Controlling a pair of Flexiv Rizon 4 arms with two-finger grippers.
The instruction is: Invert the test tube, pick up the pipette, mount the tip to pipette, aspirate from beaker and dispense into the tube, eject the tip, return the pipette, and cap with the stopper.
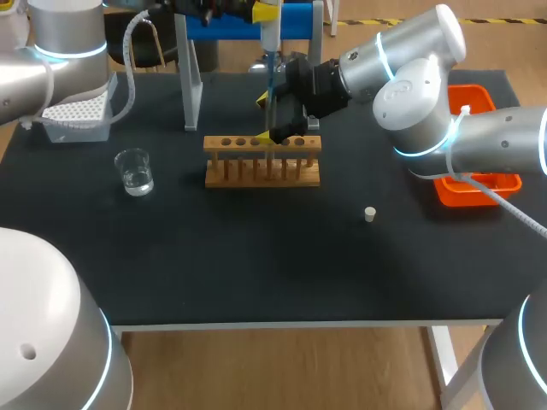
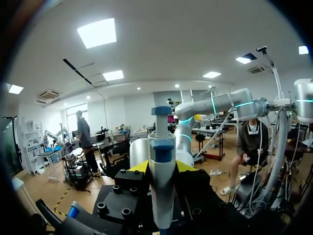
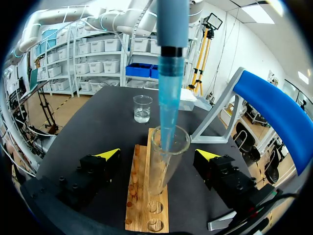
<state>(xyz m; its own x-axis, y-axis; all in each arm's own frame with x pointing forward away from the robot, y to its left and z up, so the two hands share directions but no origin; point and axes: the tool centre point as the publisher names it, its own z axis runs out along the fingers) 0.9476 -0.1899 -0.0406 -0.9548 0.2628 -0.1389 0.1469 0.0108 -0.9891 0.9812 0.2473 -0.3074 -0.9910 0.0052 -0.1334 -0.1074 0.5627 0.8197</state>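
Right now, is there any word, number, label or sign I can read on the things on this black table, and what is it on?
No text can be read in any view.
clear glass beaker: any scale marks are too small to tell.
blue-and-grey plastic pipette: no legible print.
wooden tube rack, clear glass test tube, orange plastic bin: no writing shows.

The left arm (image 1: 64,34) is seen entering from the far left corner, its wrist carried high over the back edge of the worktop (image 1: 256,256). The left jaws are closed from both sides on a pipette (image 2: 161,147), the yellow tips pressed against its body. The right arm (image 1: 419,102) is bent at the elbow and stretched across toward the middle, its wrist angled downward. The right jaws are held wide apart, low over the worktop.
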